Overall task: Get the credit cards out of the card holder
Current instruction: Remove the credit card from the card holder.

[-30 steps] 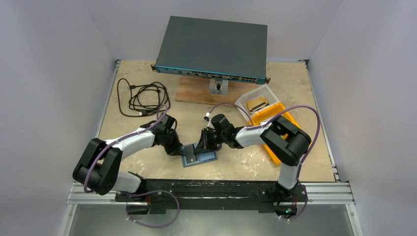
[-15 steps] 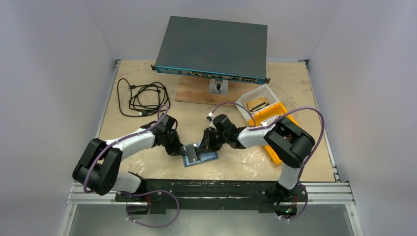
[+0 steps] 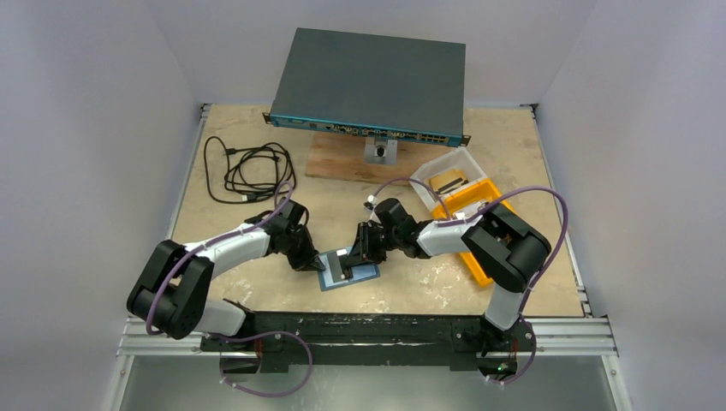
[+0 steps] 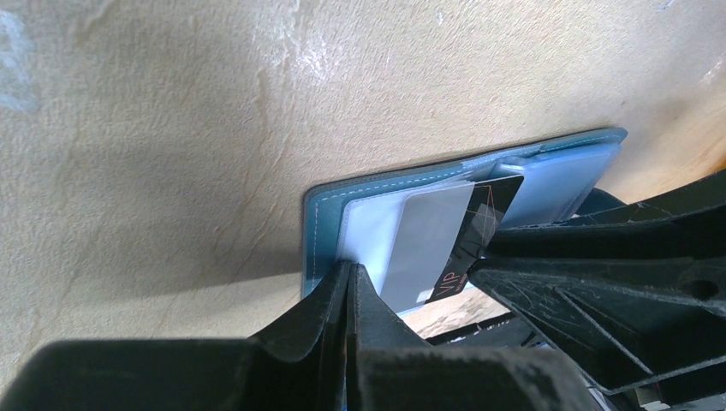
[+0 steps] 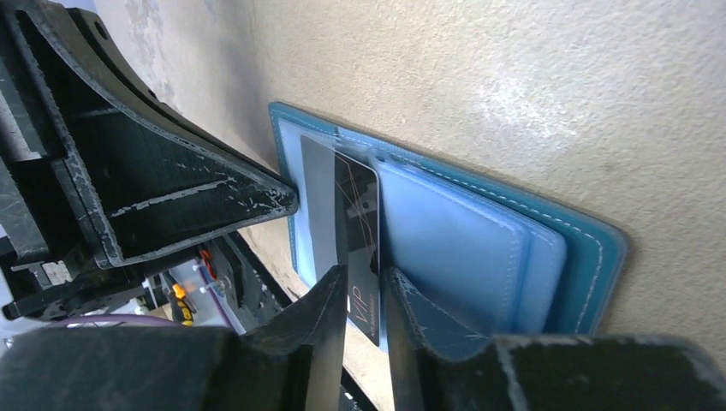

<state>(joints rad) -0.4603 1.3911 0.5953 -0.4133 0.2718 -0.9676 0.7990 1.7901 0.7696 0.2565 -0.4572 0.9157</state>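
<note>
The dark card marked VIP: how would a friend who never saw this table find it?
Near the table's front edge lies an open teal card holder. The card sticks out of its clear pocket between the right arm's fingers; it alone is glossy black, against pale blue pockets.

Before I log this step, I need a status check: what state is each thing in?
card holder, lying open on the table.
black card, partly out of its clear pocket.
left pincer, shut, tips at the card holder's edge.
right pincer, slightly open, jaws either side of the black card.
cable, loosely coiled.
</note>
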